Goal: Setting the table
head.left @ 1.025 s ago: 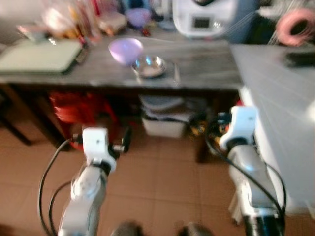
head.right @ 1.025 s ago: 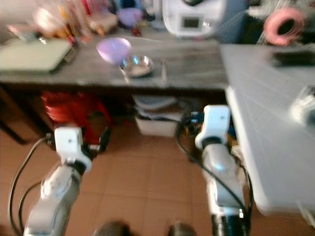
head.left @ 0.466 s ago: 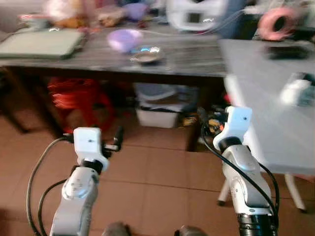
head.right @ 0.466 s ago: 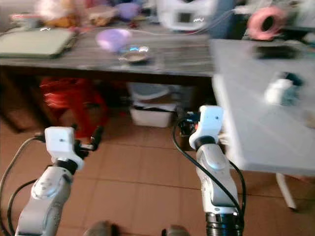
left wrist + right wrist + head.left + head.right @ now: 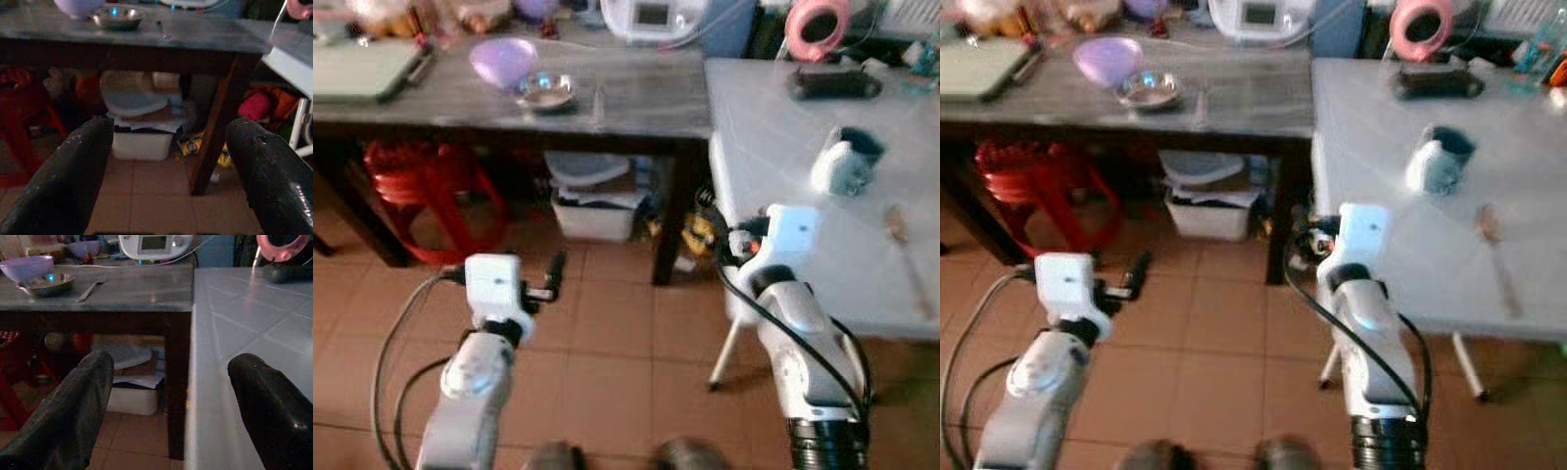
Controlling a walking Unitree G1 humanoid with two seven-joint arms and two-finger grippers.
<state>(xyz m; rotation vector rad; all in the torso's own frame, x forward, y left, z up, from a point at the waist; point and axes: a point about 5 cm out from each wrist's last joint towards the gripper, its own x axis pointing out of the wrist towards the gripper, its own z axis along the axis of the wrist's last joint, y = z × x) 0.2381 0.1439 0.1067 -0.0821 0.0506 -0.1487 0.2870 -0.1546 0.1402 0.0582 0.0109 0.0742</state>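
The white tabletop (image 5: 822,157) stands on the robot's right, butted against a dark wooden tabletop (image 5: 636,98) ahead. Under the dark one sit a red stool (image 5: 416,186) and a white bin (image 5: 592,215). On the dark tabletop, a purple bowl (image 5: 502,59) touches a steel bowl (image 5: 545,90), with a fork (image 5: 90,290) just beside. On the white one lie a blue-rimmed mug (image 5: 845,162) and a wooden spoon (image 5: 904,240). The left hand (image 5: 166,166) and right hand (image 5: 168,396) hover a little above table height, both with fingers spread, holding nothing.
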